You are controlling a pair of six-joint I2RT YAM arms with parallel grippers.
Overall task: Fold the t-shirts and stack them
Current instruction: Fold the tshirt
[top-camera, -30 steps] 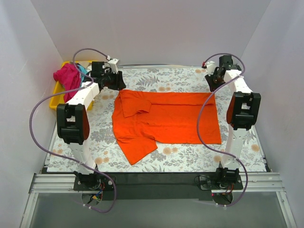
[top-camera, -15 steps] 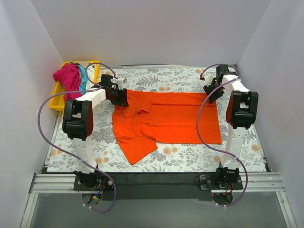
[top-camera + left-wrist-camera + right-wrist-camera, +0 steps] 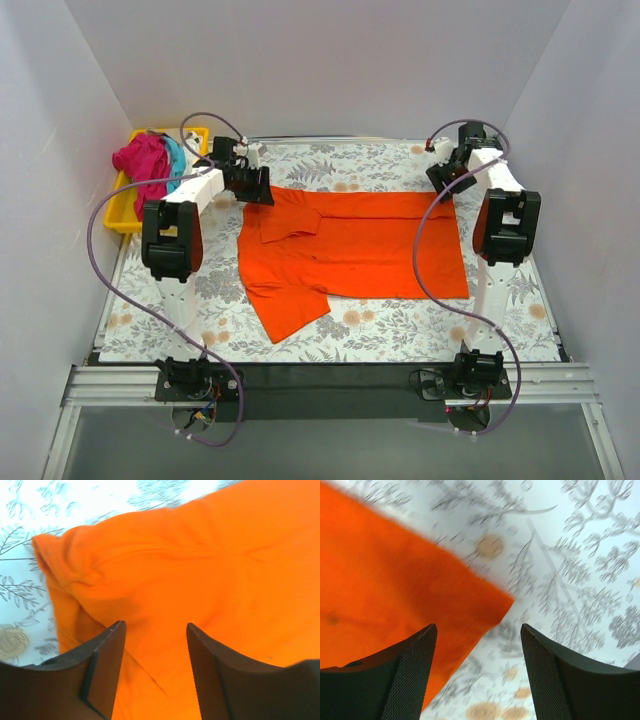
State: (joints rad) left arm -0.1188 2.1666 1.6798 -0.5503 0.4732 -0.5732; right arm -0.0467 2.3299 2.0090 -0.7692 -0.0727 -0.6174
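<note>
A vivid orange t-shirt (image 3: 350, 245) lies spread on the floral table, its upper left sleeve folded in and its lower left sleeve sticking out toward the front. My left gripper (image 3: 262, 188) is open over the shirt's far left shoulder; in the left wrist view its fingers (image 3: 107, 655) straddle bunched orange cloth (image 3: 165, 575). My right gripper (image 3: 440, 178) is open just above the shirt's far right corner (image 3: 492, 602), which shows between its fingers (image 3: 415, 665) without being held. Magenta (image 3: 143, 165) and teal (image 3: 176, 153) shirts lie heaped in the tray.
A yellow plastic tray (image 3: 128, 213) stands at the far left edge of the table beside the white side wall. Purple cables loop from both arms. The floral table cover (image 3: 400, 330) shows in front of the shirt.
Both grippers have lowered toward the shirt's far corners; the left one now sits over the far left shoulder. The shirt's top edge has shifted a little.
</note>
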